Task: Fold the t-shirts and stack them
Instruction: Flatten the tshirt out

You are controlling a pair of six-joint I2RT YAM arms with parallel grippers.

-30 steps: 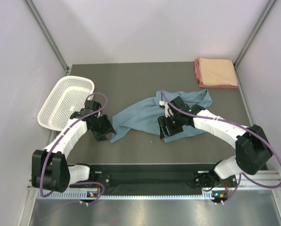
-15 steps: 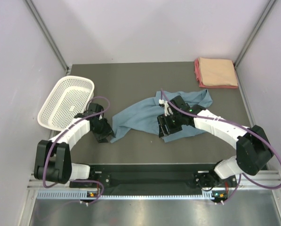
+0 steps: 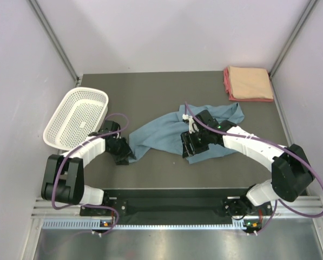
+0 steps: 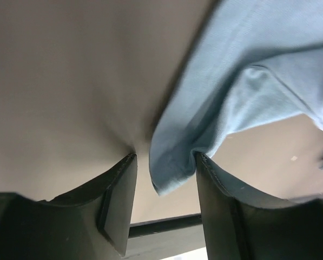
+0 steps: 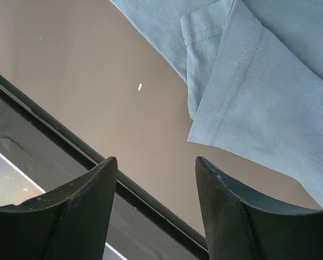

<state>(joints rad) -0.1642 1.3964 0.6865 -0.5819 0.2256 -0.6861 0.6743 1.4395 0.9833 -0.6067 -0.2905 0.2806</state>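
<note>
Nearest the front edge, the left gripper [image 4: 164, 162] is low over the table [image 3: 150, 92]. Its jaws are partly apart, with a corner of the blue shirt [image 4: 248, 81] between them but not pinched. The right gripper [image 5: 156, 168] hovers open and empty above the shirt's near hem. The shirt lies crumpled mid-table. To its left stands a white basket [image 3: 77, 116]. In the far right corner, a folded peach shirt [image 3: 250, 81] lies on a pink one [image 3: 226, 86].

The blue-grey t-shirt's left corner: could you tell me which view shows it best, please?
The left wrist view: the soft blue-grey t-shirt has that corner between the open left gripper's fingers. Top external shows the whole shirt, the corner tiny beside the gripper; right wrist shows only a hemmed edge.
</note>
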